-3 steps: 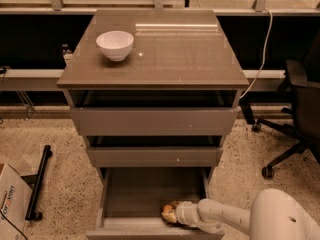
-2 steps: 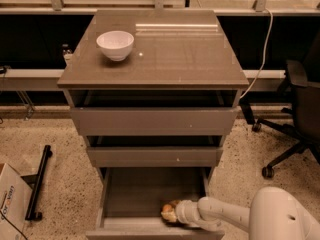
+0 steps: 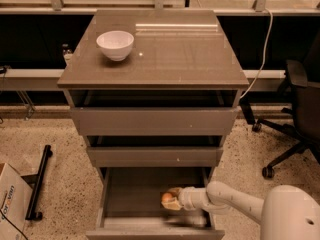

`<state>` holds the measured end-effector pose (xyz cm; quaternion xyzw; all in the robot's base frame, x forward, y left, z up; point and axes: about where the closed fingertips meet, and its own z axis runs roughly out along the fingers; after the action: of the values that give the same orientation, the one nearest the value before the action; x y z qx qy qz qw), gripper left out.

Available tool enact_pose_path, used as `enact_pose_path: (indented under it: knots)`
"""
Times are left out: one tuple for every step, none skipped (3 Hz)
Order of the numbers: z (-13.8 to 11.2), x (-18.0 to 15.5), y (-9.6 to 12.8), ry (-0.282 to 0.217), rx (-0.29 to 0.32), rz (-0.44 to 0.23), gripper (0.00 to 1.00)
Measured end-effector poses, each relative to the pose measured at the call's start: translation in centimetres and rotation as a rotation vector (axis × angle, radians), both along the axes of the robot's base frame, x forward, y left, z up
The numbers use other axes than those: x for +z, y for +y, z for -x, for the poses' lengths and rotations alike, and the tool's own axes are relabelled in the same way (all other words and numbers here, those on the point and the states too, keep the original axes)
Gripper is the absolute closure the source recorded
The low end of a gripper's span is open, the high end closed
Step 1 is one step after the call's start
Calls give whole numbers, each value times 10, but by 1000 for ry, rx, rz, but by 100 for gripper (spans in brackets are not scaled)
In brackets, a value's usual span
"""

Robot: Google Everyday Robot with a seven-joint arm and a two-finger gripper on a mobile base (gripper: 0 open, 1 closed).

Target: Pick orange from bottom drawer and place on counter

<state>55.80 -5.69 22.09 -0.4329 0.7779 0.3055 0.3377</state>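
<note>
Jaws clasp the orange (image 3: 167, 198) inside the open bottom drawer (image 3: 130, 200).

Counter (image 3: 175, 54) — white bowl (image 3: 115, 44) near far-left corner; gripper (image 3: 170, 200) down in bottom drawer (image 3: 130, 199) — at orange (image 3: 167, 198).

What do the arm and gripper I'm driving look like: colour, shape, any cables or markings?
The arm is made of smooth, off-white, rounded tubular links, widening into a bulky white shell. The gripper, inside the bottom drawer, looks tan. No cables or markings show.

The gripper (image 3: 171, 200) in the bottom drawer (image 3: 130, 199) hid part of the orange (image 3: 166, 197). The drawer's front was cut off below.
</note>
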Motion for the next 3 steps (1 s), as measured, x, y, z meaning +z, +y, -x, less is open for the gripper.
enact_pose_path:
  knots:
    - [12,56,13,-102,202,-59,100]
    - [51,121,20,-181,427,-116,100]
    - [92,194,20,-313,599,-170,100]
